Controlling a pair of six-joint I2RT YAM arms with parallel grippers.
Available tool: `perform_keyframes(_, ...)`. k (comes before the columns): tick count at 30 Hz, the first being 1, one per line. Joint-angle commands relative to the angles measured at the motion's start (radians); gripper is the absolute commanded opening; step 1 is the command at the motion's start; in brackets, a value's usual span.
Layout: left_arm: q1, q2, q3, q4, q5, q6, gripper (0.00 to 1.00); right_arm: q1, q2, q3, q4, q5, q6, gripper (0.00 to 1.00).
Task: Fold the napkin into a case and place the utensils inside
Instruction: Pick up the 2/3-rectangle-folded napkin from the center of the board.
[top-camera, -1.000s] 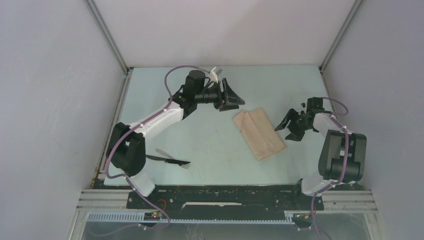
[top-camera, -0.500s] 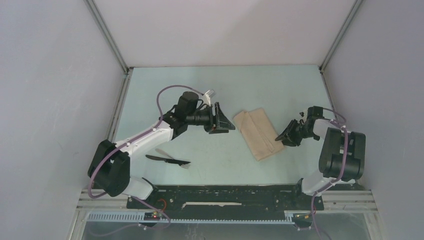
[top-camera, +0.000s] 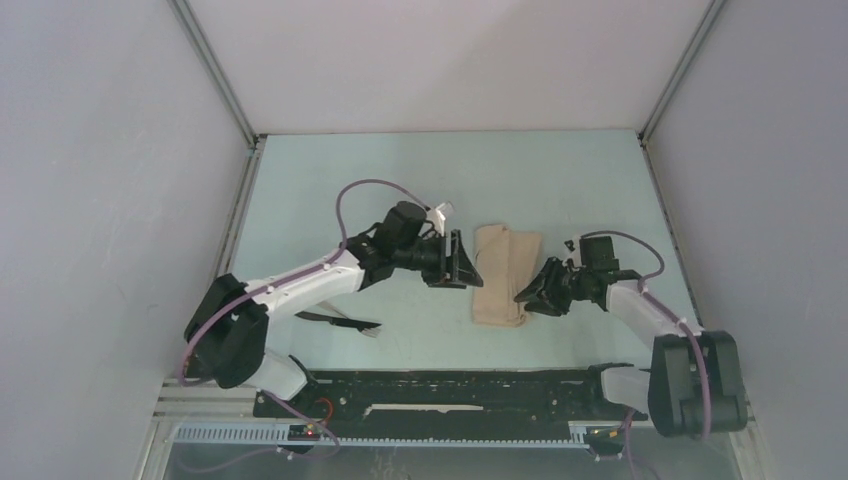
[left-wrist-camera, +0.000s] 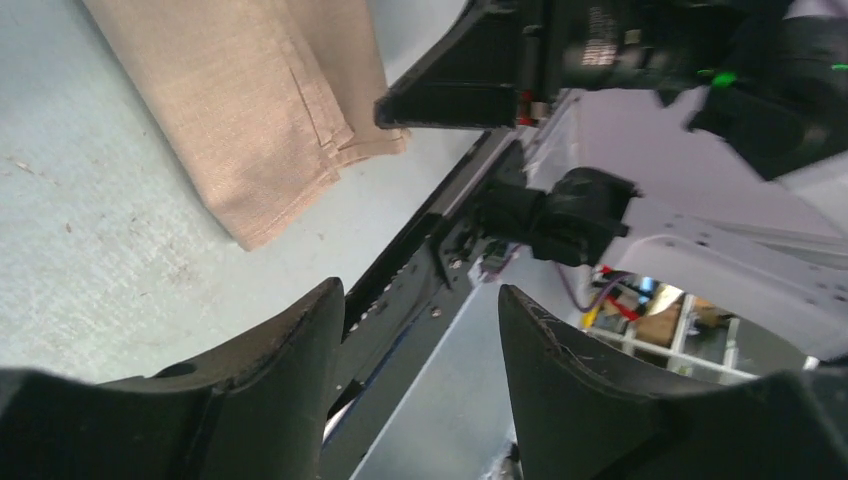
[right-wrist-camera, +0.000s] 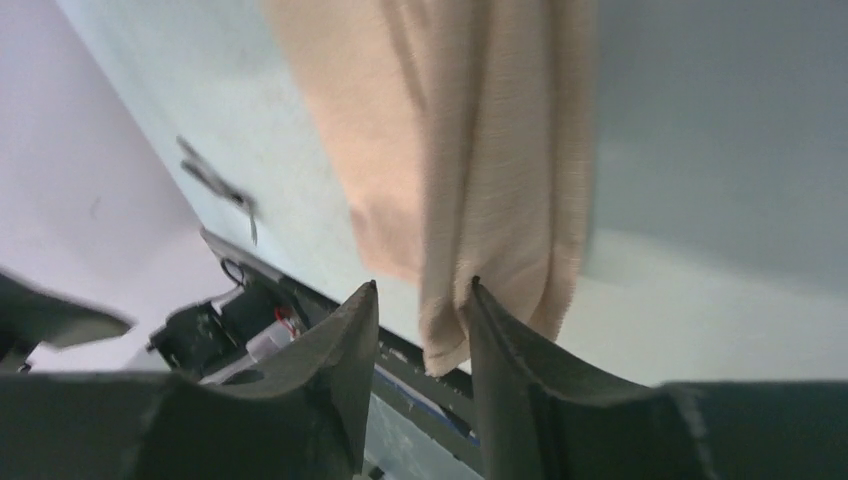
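At left on the worktop: the utensils, lying by the left arm. Next, the left hand, released (nothing between its fingers), just beside the napkin. Folded narrow, mid-worktop. At right, the right hand, grasping the napkin's near edge.

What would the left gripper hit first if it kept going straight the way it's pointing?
Most likely the napkin: the left gripper points right, at its near edge. If it rides above the cloth, which the depth here cannot settle, the right gripper comes next.
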Motion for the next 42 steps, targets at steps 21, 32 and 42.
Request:
perform_keyframes(21,-0.524,0.824,1.085,-0.779,-0.789,0.166,0.67,-0.374,-0.043,0.214,-0.197,0.307,-0.098,0.84)
perform_keyframes(32,-0.530,0.912,1.144,-0.797,-0.818,0.162,0.58,-0.380,-0.063,0.173,-0.138,0.145,-0.142,0.85)
perform_keyframes(42,-0.537,0.970,1.166,-0.823,-0.808,0.151,0.47,-0.384,-0.103,0.094,-0.037,0.067,-0.154,0.86)
